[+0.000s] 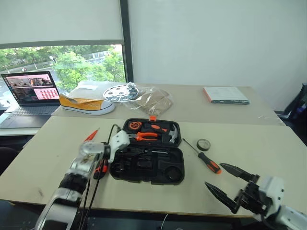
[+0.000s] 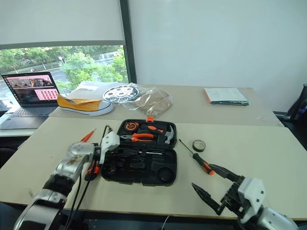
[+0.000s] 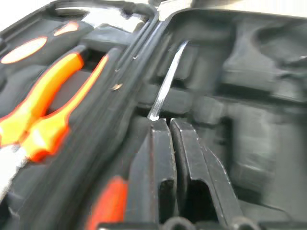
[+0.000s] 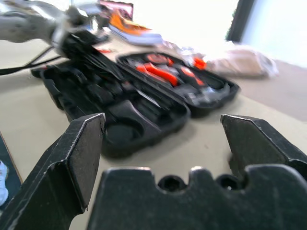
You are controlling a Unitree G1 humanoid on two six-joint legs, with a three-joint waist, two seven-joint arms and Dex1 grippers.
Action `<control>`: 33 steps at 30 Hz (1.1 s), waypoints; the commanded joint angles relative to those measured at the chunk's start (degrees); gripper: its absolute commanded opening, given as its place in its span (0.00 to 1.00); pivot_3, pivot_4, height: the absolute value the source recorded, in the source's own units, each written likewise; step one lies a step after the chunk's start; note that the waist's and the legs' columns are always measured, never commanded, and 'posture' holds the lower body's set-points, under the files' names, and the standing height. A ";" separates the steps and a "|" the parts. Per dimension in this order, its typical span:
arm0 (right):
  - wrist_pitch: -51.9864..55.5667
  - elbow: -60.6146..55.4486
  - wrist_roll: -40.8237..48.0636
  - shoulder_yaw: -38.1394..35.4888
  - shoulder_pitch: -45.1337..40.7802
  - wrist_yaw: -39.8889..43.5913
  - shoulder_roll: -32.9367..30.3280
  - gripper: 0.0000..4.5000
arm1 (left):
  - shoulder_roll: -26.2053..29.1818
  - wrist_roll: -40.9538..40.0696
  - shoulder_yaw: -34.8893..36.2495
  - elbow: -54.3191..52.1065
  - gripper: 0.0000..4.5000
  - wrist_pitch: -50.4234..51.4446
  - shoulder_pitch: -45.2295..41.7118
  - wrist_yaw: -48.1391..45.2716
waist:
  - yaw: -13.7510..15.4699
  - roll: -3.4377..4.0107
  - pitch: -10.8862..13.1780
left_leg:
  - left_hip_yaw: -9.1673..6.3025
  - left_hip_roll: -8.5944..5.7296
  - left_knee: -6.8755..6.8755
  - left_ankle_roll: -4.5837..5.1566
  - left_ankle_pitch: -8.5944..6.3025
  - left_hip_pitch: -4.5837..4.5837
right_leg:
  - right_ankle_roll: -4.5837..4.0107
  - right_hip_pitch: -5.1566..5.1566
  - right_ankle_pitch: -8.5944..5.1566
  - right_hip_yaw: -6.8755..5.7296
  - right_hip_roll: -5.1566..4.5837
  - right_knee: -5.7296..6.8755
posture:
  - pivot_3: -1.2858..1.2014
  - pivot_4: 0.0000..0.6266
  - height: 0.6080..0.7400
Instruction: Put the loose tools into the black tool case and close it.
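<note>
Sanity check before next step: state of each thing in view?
black tool case: open, flat on table.
screwdriver: loose beside case.
tape roll: loose on table.
tester screwdriver: loose, left of case.
left gripper: jaws nearly shut, over case.
right gripper: jaws open, empty.
laptop: open, screen on.

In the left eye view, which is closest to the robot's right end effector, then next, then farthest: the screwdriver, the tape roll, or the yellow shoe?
From the right end effector:
1. Screwdriver, just ahead on the table.
2. Tape roll, a little beyond the screwdriver.
3. Yellow shoe, far across on the back table, left side.
</note>
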 commanded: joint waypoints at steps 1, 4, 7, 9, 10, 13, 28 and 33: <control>-2.77 -0.11 0.13 -5.62 4.48 0.73 1.36 1.00 | 6.94 -4.52 7.10 -3.96 0.43 -3.51 4.89 -3.44 | -0.19 0.02 0.00 | 0.00 0.02 -0.05 -0.01 -0.01 0.02 | -0.02 -0.01 -0.02 0.00 0.02 -0.01 | 0.52 0.24 1.00; -4.78 2.58 -1.72 -7.30 7.52 1.14 3.02 1.00 | 11.03 -5.85 11.14 -4.62 0.63 -3.17 10.38 -2.76 | 0.06 0.06 0.01 | 0.01 0.02 -0.10 0.10 -0.09 0.07 | 0.06 0.04 -0.11 -0.02 -0.03 -0.06 | 0.52 0.24 1.00; -6.11 5.64 -3.25 -7.93 8.72 1.15 4.21 1.00 | 13.70 -8.23 15.88 -4.84 0.90 -1.49 15.23 -1.74 | 0.32 0.05 0.02 | 0.05 0.00 -0.08 0.50 -0.33 0.07 | 0.35 0.04 -0.26 0.00 -0.16 -0.12 | 0.52 0.24 1.00; -6.07 6.64 -3.62 -8.00 8.66 1.12 4.22 1.00 | 14.64 -9.07 18.04 -5.43 0.99 -1.25 18.31 -1.31 | 0.44 0.04 0.04 | 0.04 0.00 -0.08 0.56 -0.36 0.03 | 0.36 0.02 -0.26 -0.07 -0.48 -0.12 | 0.52 0.24 1.00; -5.66 6.93 -3.60 -7.99 8.08 1.07 3.85 1.00 | 14.93 -9.67 18.97 -5.97 0.99 -0.69 19.83 -1.23 | 0.45 0.06 0.05 | 0.04 0.00 -0.08 0.58 -0.37 0.03 | 0.36 0.02 -0.26 -0.13 -0.66 -0.12 | 0.52 0.24 1.00; 3.05 5.66 -2.25 -7.36 2.14 -1.94 -0.96 1.00 | 15.11 -11.50 20.81 -9.25 0.99 1.03 24.26 -1.21 | 0.34 0.15 0.10 | 0.05 -0.03 -0.08 0.63 -0.40 0.05 | 0.36 0.02 -0.26 -0.32 -0.85 -0.10 | 0.52 0.24 1.00; 45.70 16.73 -7.04 16.19 -38.59 -9.13 -16.70 1.00 | 12.20 -13.39 17.41 -18.33 0.99 4.64 24.20 0.56 | 0.38 0.14 0.13 | -0.08 -0.20 -0.20 0.15 -0.09 -0.22 | 0.03 -0.12 -0.05 -0.45 -0.48 -0.16 | 0.52 0.24 1.00; 47.16 18.50 -9.14 18.77 -41.16 -9.16 -15.34 0.71 | 12.05 -14.12 17.46 -20.46 1.00 5.10 24.92 0.96 | 0.29 0.14 0.13 | 0.01 -0.35 -0.18 0.37 -0.22 -0.52 | 0.27 -0.35 -0.13 -0.65 -0.66 -0.24 | 0.52 0.24 1.00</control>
